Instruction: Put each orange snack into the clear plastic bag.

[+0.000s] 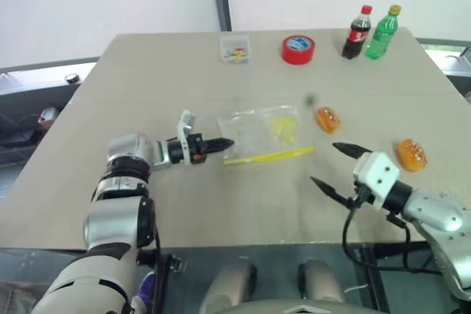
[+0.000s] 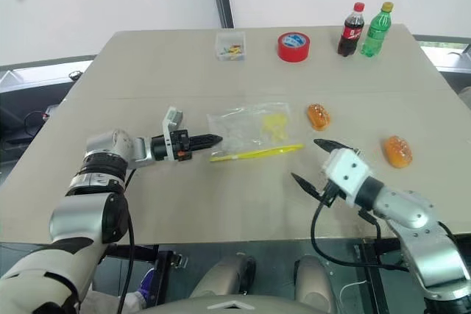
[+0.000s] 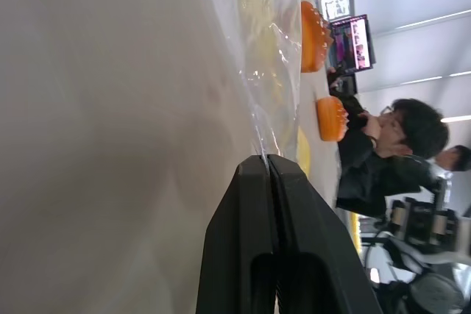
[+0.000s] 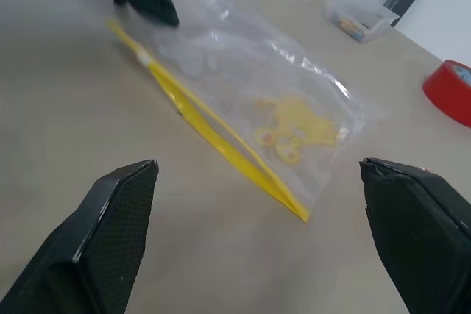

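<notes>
The clear plastic bag (image 1: pixel 259 131) lies flat mid-table, its yellow closure strip (image 1: pixel 269 156) along the near edge and yellowish bits inside. My left gripper (image 1: pixel 227 143) is level at the bag's left edge and shut, with the film's corner pinched at its tips (image 3: pixel 263 161). One orange snack (image 1: pixel 328 119) rests just right of the bag. The other orange snack (image 1: pixel 411 154) sits further right, near the table edge. My right gripper (image 1: pixel 326 163) hovers open, near and right of the bag, between the two snacks, with nothing in it. Its wide-spread fingers (image 4: pixel 110 218) frame the bag (image 4: pixel 250 79).
At the table's far side stand a small clear box of coloured bits (image 1: pixel 235 48), a red tape roll (image 1: pixel 298 49), a cola bottle (image 1: pixel 358 32) and a green bottle (image 1: pixel 382 32). A person (image 3: pixel 383 152) sits beyond the table.
</notes>
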